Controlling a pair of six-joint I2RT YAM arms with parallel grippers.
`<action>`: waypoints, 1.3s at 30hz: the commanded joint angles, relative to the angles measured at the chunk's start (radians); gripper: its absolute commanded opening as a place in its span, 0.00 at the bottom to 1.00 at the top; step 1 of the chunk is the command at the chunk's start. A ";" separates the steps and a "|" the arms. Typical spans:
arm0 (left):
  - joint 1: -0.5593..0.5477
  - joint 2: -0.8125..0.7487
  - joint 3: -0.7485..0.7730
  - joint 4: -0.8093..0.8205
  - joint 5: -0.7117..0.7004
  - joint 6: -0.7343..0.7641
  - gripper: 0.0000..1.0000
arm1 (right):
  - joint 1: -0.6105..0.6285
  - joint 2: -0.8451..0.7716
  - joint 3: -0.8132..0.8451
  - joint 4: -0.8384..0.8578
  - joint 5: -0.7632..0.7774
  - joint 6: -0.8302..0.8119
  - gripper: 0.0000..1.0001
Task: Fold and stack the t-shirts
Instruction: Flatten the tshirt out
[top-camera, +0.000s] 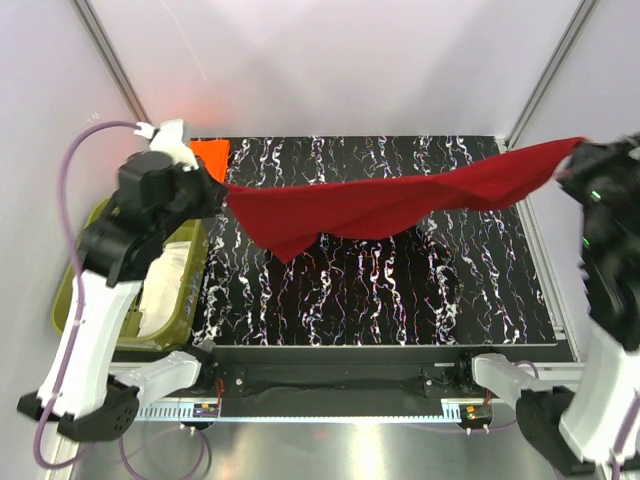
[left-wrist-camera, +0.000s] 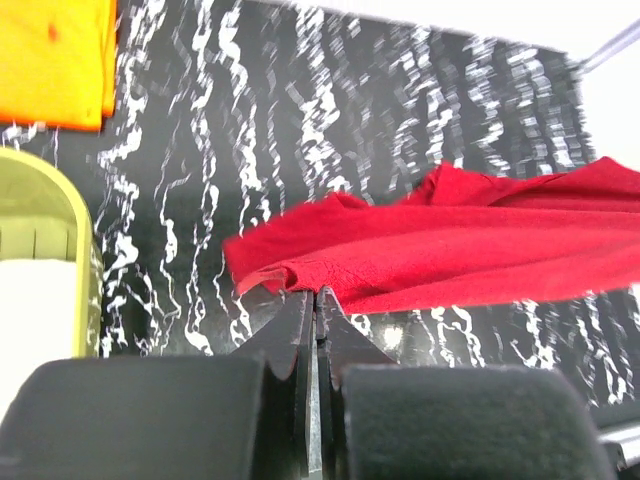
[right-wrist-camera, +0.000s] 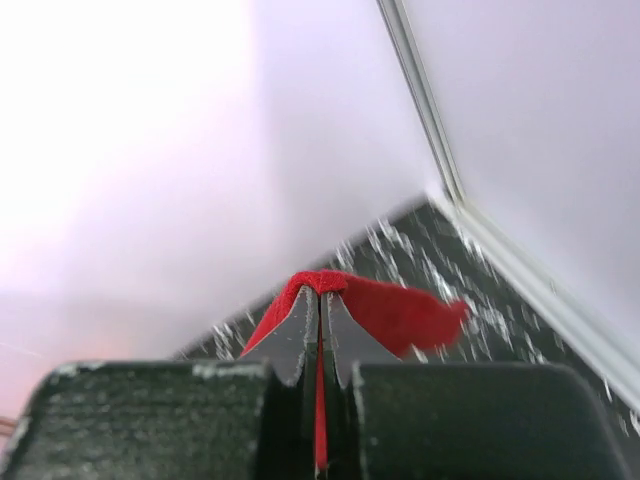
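marbled table (top-camera: 420, 300) below; left gripper (top-camera: 224, 190) and right gripper (top-camera: 572, 162) clench the crimson t-shirt (top-camera: 380, 205) midair, best lowered evenly, kept taut.

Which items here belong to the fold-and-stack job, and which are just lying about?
Job: red t-shirt, stretched between left fingers and right fingers; orange t-shirt, far-left table corner.
Lying about: olive-green tub, beside the table's left edge.
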 joint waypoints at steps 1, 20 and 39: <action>-0.005 -0.138 0.083 0.049 0.073 0.083 0.00 | -0.007 -0.102 0.054 0.219 -0.027 -0.140 0.00; -0.022 -0.197 -0.049 0.260 0.070 0.134 0.00 | -0.004 -0.084 -0.162 0.473 -0.260 -0.213 0.00; 0.170 0.923 0.195 0.575 -0.085 0.347 0.00 | -0.120 1.001 -0.028 0.859 -0.363 -0.233 0.00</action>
